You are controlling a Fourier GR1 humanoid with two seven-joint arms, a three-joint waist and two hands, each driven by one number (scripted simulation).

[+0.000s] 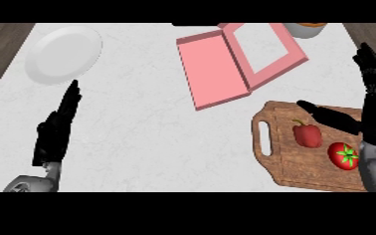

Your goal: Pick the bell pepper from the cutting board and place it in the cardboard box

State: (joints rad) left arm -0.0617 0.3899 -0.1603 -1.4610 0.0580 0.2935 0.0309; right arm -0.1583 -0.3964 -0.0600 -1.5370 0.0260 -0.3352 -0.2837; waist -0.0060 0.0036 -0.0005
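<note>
The bell pepper is located on the cutting board at the 4 o'clock position of the counter, with a tomato positioned just beside it at its 4 o'clock. The right hand is held open at 3 o'clock, its thumb extended over the board near the pepper and nothing gripped, while the left hand is presented open at 8 o'clock with fingers straight. The pink cardboard box is found open at 1 o'clock, well apart from the pepper, and a white plate is set at 10 o'clock.
</note>
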